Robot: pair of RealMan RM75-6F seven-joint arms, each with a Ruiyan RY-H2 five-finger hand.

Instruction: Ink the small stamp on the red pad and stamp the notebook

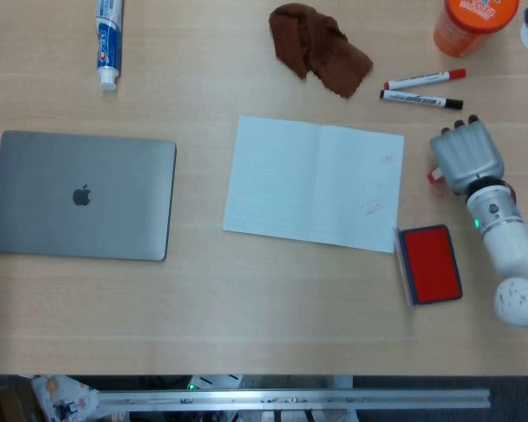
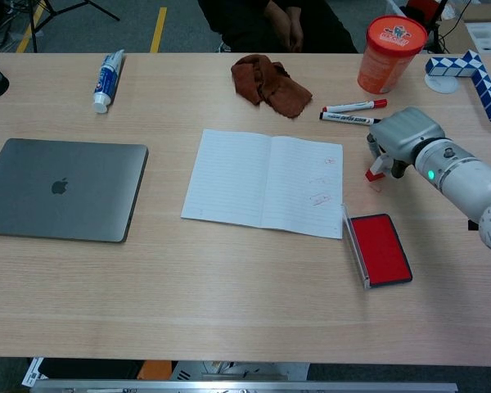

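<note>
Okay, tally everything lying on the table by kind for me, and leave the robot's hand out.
Laptop: 1
Notebook: 1
Ink pad: 1
Small stamp: 1
Markers: 2
Toothpaste tube: 1
Brown cloth: 1
Orange canister: 1
Blue-and-white snake puzzle: 1
Black object at the left edge: 1
Total: 11

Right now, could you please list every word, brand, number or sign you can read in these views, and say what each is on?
Laptop: an apple logo on the lid, no words.
Toothpaste tube: blue and red print, too blurred to read.
Orange canister: label and lid print, too small to read.
Two markers: barrel print unreadable.
Notebook: faint red stamp marks, illegible.
</note>
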